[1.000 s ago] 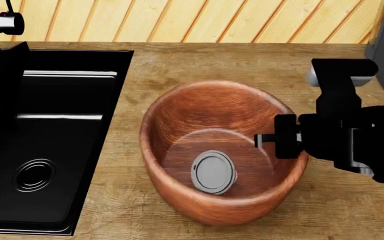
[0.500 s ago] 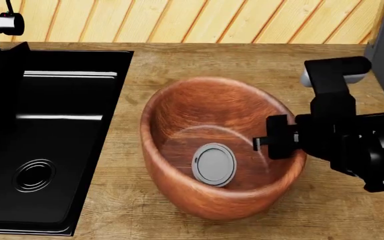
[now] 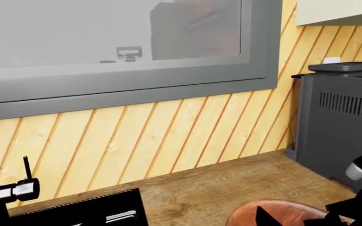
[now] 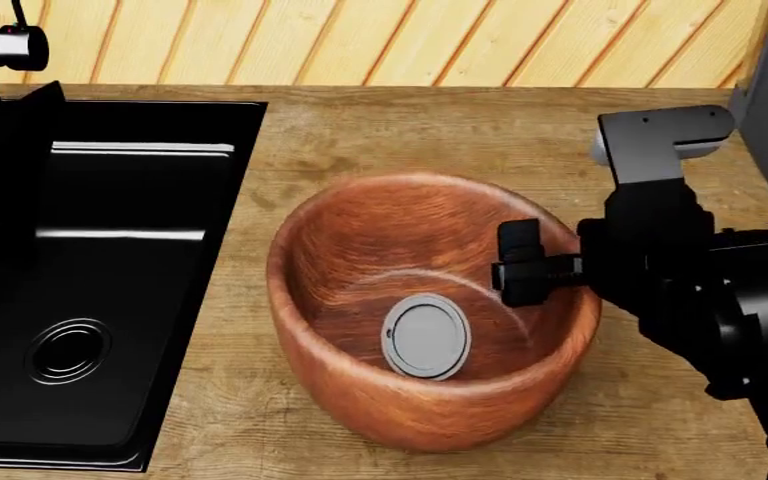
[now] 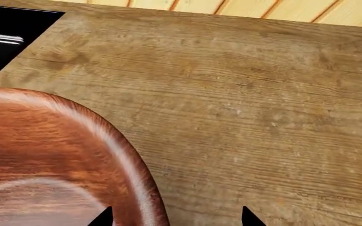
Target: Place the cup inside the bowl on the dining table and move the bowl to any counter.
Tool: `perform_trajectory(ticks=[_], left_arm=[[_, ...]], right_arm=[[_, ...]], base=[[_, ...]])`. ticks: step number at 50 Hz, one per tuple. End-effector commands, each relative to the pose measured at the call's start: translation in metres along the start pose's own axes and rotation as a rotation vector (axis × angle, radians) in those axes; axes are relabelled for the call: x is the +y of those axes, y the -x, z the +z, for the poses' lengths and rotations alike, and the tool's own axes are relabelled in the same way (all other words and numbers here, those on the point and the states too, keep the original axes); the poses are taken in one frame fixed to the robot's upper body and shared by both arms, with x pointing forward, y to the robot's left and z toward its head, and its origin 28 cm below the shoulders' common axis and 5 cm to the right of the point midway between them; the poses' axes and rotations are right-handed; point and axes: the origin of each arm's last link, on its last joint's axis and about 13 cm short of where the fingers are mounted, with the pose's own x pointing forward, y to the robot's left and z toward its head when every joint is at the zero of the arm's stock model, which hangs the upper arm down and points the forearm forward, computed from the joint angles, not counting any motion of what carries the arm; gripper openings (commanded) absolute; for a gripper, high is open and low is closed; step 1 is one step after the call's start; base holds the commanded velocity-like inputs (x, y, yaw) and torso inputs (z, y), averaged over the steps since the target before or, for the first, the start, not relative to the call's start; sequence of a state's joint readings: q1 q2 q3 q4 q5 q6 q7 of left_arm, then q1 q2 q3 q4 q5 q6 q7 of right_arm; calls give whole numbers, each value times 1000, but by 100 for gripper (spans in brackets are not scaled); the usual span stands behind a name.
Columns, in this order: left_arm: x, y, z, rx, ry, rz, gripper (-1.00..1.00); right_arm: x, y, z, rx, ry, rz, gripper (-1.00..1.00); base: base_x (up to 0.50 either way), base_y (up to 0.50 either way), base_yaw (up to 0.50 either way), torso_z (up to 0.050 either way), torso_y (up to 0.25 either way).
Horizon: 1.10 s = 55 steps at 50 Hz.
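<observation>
The reddish-brown wooden bowl (image 4: 357,260) stands on the wood-grain counter (image 4: 491,130), just right of the black sink (image 4: 104,270). The cup (image 4: 426,336) lies inside it, its grey lid facing up. My right gripper (image 4: 524,275) is open at the bowl's right rim. In the right wrist view (image 5: 176,217) one fingertip is inside the bowl (image 5: 43,150) and the other is well outside it, over the counter (image 5: 244,94). The left wrist view shows only an edge of the bowl (image 3: 244,217); my left gripper's jaws show at the bottom. The dining table is out of view.
A faucet (image 4: 4,45) stands behind the sink and also shows in the left wrist view (image 3: 11,190). A grey appliance (image 3: 341,117) stands at the counter's far right. A slatted wooden wall and a window run behind the counter.
My right gripper has moved left and a little away from me, over the bowl's right rim. The bowl with the cup has shifted slightly left and still sits tilted.
</observation>
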State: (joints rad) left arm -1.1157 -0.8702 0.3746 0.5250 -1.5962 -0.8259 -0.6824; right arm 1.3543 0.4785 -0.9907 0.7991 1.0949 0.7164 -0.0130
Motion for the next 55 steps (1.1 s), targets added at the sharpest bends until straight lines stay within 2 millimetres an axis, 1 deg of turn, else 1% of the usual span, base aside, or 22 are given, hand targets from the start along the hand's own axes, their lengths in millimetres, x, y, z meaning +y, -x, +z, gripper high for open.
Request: perform_trajectory(ticks=[1, 8, 13, 21, 22, 23, 24, 25, 29, 34, 36, 37, 41, 45, 52, 54, 55], left_arm=[[0, -2, 0, -19, 6, 6, 100], [0, -1, 2, -23, 5, 6, 100], [0, -2, 0, -22, 10, 8, 100], [0, -1, 0, -24, 13, 7, 100], [0, -1, 0, -24, 13, 7, 100], [-1, -2, 0, -24, 13, 7, 100], [-1, -2, 0, -24, 14, 7, 100], [-1, -2, -1, -22, 15, 8, 100], [-1, -2, 0, -22, 13, 5, 100], [-1, -2, -1, -21, 9, 14, 100], [-1, -2, -1, -21, 8, 15, 100], [-1, -2, -1, -21, 6, 17, 100], [-2, -3, 2, -25, 2, 19, 100], [-2, -2, 4, -29, -9, 28, 100], [-8, -3, 22, -77, -88, 69, 100], [-9, -4, 27, -76, -85, 59, 100], [-10, -5, 36, -91, -106, 64, 100]], right_arm=[[5, -8, -16, -13, -11, 17, 100], [5, -9, -12, -65, -5, 20, 100], [5, -8, -4, -144, 7, 24, 100], [5, -8, 1, -205, 64, 15, 100], [-19, 40, 34, -252, -50, -81, 100], [-19, 69, 32, -174, -88, -114, 100], [4, 78, 36, -203, 11, -37, 100], [11, 81, 37, -238, 44, -22, 100], [10, 84, 38, -280, 54, -51, 100], [12, 98, 40, -386, 83, -76, 100], [12, 103, 40, -415, 76, -83, 100], [13, 109, 38, -448, 59, -77, 100], [18, 121, 30, -465, 71, -75, 100], [20, 131, 30, -537, 72, -109, 100], [21, 147, 38, -635, 83, -151, 100], [22, 152, 40, -670, 70, -152, 100], [23, 156, 42, -696, 70, -158, 100]], base=[[0, 0, 0, 0, 0], [0, 0, 0, 0, 0], [0, 0, 0, 0, 0], [0, 0, 0, 0, 0], [0, 0, 0, 0, 0], [0, 0, 0, 0, 0], [0, 0, 0, 0, 0], [0, 0, 0, 0, 0], [0, 0, 0, 0, 0], [0, 0, 0, 0, 0], [0, 0, 0, 0, 0], [0, 0, 0, 0, 0], [0, 0, 0, 0, 0], [0, 0, 0, 0, 0], [0, 0, 0, 0, 0], [0, 0, 0, 0, 0], [0, 0, 0, 0, 0]])
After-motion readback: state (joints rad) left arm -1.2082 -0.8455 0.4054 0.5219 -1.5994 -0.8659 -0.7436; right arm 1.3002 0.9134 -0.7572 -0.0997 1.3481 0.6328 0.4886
